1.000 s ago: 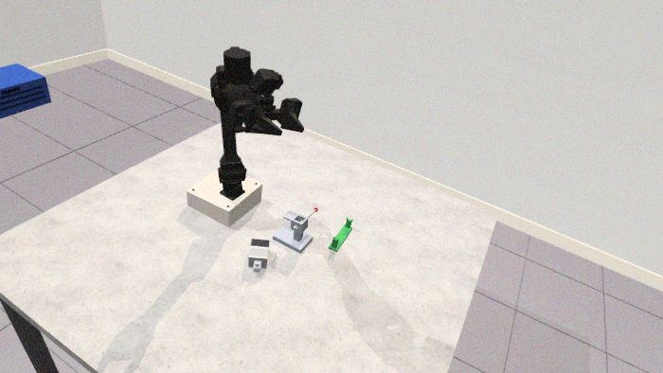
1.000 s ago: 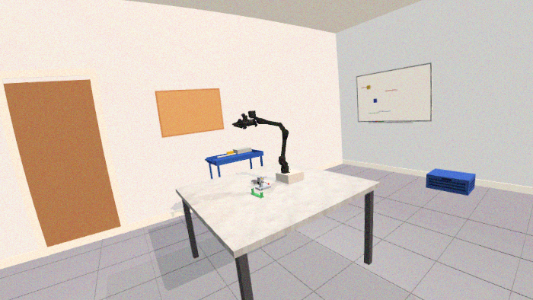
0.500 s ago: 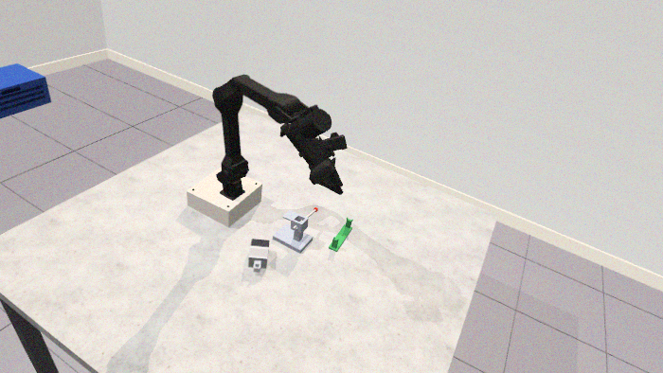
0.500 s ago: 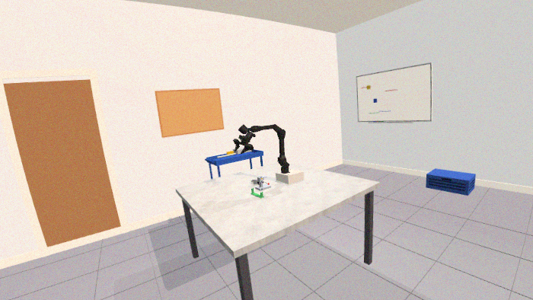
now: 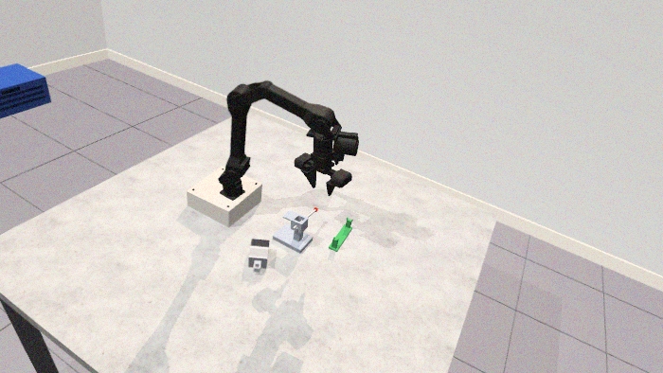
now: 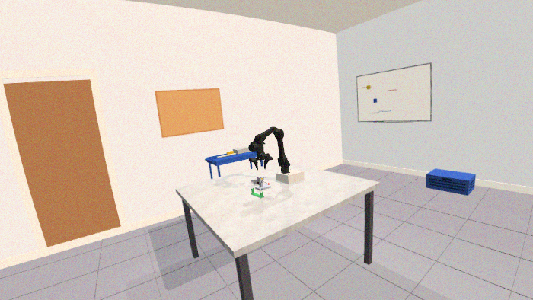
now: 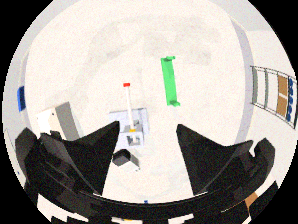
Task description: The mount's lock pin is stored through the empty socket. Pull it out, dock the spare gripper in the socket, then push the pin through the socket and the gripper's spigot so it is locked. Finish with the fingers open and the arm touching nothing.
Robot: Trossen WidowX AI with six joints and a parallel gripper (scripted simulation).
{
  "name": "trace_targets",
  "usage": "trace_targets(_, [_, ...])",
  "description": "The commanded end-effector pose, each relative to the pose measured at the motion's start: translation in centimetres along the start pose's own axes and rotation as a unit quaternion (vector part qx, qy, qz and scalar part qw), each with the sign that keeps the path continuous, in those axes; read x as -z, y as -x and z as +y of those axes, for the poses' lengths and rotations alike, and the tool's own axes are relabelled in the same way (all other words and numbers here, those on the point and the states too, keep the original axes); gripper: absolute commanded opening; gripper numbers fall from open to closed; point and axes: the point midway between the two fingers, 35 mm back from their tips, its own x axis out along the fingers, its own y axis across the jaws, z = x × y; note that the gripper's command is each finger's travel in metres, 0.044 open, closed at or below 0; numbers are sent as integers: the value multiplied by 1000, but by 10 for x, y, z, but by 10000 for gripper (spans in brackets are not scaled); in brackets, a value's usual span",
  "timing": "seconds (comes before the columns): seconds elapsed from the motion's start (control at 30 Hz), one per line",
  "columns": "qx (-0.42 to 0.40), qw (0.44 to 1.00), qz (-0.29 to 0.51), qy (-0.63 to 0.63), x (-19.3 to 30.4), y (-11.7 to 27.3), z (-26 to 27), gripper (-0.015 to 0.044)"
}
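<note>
My gripper (image 5: 322, 189) (image 6: 261, 168) (image 7: 149, 125) is open and empty, fingers down, high above the table and clear of the mount. The grey mount (image 5: 286, 238) (image 6: 263, 187) (image 7: 118, 118) stands upright with its square socket on a post. The lock pin (image 5: 311, 213) (image 7: 129, 107) is in the socket, its white shaft sticking out to a red head (image 5: 315, 209) (image 6: 268, 183) (image 7: 126, 84). A yellow spot shows where the shaft meets the socket. The spare gripper (image 5: 259, 252) (image 7: 122, 157), white and dark, lies on the table beside the mount.
A green cradle (image 5: 341, 238) (image 6: 257, 195) (image 7: 170, 82) with two uprights stands on the other side of the mount from the spare gripper. The arm's pale base block (image 5: 244, 205) (image 6: 290, 177) is near the mount. The table's edges are farther out.
</note>
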Motion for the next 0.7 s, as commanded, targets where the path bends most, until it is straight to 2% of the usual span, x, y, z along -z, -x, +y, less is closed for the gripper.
trace_targets(0.0, [-46, 995, 43, 80, -5, -11, 27, 300])
trace_targets(0.3, [-47, 995, 44, 82, -5, -15, 27, 300])
trace_targets(0.53, [-50, 995, 41, 79, -9, -79, 32, 300])
trace_targets(0.67, [-50, 995, 41, 79, -10, -83, 33, 300])
